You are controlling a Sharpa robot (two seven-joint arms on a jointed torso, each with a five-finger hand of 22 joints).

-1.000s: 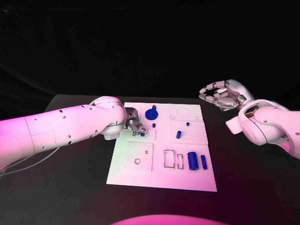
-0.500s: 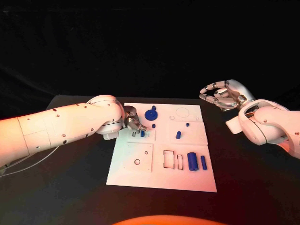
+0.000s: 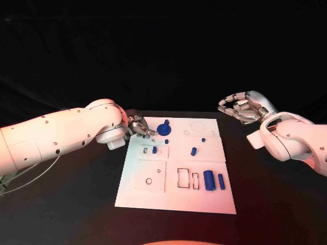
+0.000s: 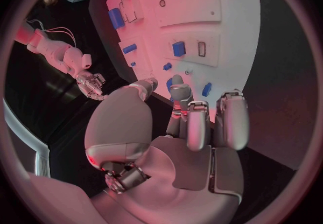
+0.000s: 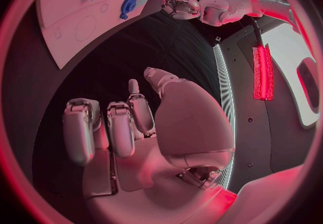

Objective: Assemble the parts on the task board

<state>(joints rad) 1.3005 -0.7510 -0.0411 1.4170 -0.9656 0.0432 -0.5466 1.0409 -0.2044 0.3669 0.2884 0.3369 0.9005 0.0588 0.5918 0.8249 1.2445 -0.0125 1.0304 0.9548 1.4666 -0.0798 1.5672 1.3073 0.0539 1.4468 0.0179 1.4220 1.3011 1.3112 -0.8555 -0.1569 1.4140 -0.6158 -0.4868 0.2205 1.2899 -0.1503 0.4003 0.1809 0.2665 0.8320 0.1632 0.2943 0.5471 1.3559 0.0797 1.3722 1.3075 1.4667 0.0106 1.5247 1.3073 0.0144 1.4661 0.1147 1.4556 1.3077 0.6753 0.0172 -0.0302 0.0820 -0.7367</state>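
Lifted away from the small blue block [image 3: 155, 150] it hovered over a second ago, the left hand [image 3: 141, 127] now sits at the task board [image 3: 174, 196]'s far-left corner, fingers curled on nothing. That block stands beside its slot; several blue parts [image 3: 213, 180] lie loose. Beyond the board's right edge, the right hand [image 3: 241, 106] waits, fingers curled inward, empty.

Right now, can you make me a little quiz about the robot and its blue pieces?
1. True or false: the right hand rests on the task board.
2. Which hand is nearest the blue gear? A) left hand B) right hand
3. Fill in: the table is coloured ____.

Key: 1 false, it hangs off the board's far right corner. 2 A. 3 black.
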